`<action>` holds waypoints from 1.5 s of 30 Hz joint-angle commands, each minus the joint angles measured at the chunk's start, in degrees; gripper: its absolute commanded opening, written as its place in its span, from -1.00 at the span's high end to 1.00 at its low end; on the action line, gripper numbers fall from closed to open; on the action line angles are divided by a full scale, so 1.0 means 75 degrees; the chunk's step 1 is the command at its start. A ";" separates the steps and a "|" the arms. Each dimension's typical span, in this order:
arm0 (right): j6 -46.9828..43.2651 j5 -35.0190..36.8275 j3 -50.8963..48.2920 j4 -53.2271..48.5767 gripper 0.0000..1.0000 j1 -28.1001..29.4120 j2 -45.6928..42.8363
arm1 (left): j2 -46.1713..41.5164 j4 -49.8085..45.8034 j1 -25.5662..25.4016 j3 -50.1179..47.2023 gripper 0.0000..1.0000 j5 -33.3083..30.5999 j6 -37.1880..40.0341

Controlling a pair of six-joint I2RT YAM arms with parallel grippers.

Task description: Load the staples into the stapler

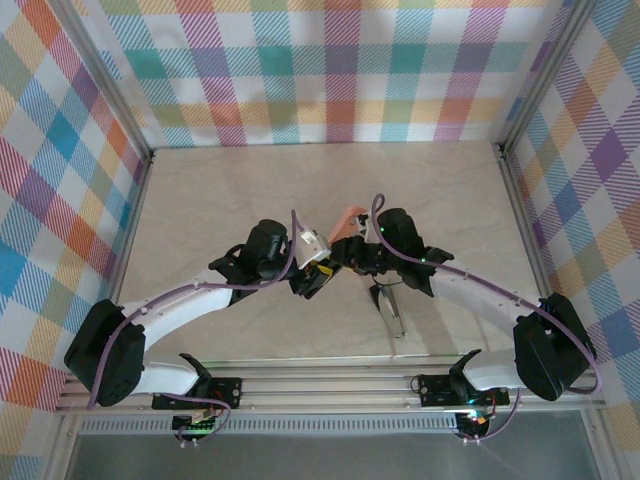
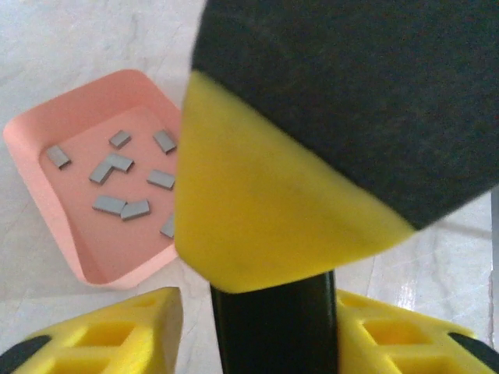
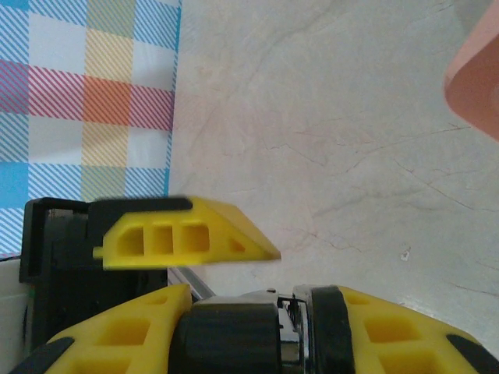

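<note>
Left wrist: left gripper [image 2: 261, 308] jaws narrow round black stapler [image 2: 273, 343] part, one finger touching, gap beside other; firm hold unclear. Right wrist: right gripper [image 3: 265, 300] clamped on stapler body. Loose staples [image 2: 117, 175] lie in tray [image 2: 35, 152] just beyond. Step, likely: opening stapler. Next: expose magazine, then fetch one strip.

The staples [image 2: 109, 166] lie in the tray [image 2: 48, 199], which sits on the table [image 2: 62, 47] behind my stapler [image 3: 234, 335].
</note>
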 commanded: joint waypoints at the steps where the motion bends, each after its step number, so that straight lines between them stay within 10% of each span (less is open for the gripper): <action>1: 0.0070 -0.0276 0.0324 0.0522 0.74 0.0057 -0.0065 | -0.0048 0.0172 -0.0076 0.0095 0.46 0.0113 0.0045; 6: -0.0015 -0.0186 0.0327 0.0556 0.62 0.0060 -0.0088 | -0.0173 0.0092 -0.0076 -0.0004 0.75 -0.0107 0.0277; 20: -0.1477 -0.0418 0.0331 -0.0335 -0.50 -0.0400 -0.1053 | -0.0565 0.0363 0.0069 -0.0313 1.00 0.0039 0.0421; 45: -0.0753 -0.1924 -0.0423 -0.1226 -0.07 -0.1232 -0.1178 | -0.1020 0.1038 0.0276 -0.0601 1.00 0.1111 0.0466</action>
